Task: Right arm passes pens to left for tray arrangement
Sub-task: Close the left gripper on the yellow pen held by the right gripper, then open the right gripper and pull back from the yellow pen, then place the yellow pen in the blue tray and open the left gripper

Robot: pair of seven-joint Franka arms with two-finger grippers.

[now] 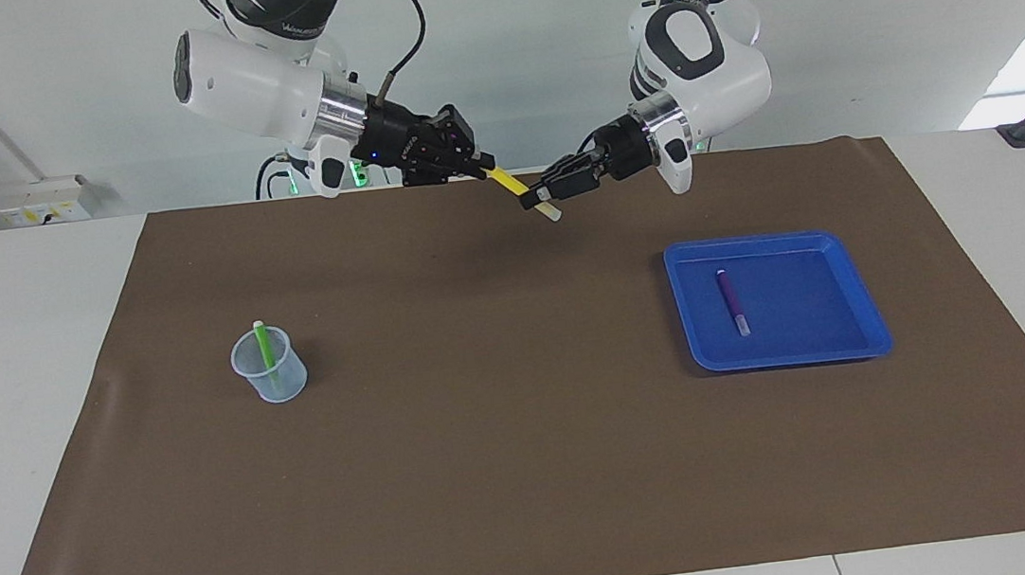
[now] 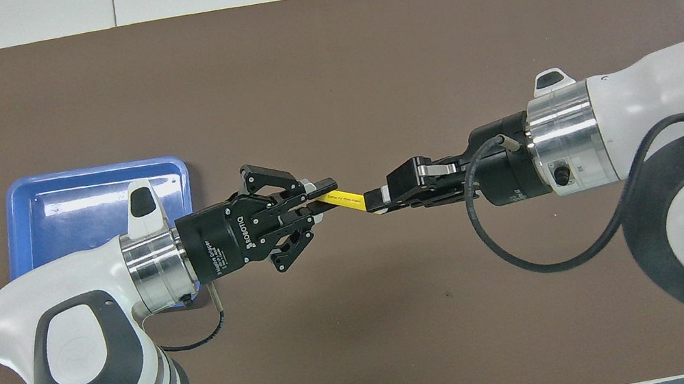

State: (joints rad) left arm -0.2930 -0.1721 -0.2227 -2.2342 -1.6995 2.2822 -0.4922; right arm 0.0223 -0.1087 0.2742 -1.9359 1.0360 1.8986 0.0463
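Overhead view – both end effectors, left [image 2: 318, 196] and right [image 2: 378, 201], level, clamp yellow pen [image 2: 347, 199]

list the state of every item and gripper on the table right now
yellow pen: in the air, gripped at both ends
left gripper: shut on the yellow pen's pale-tipped end
right gripper: shut on its other end
purple pen: lying flat in the tray
tray: flat on the mat
green pen: standing slanted in the cup
cup: upright
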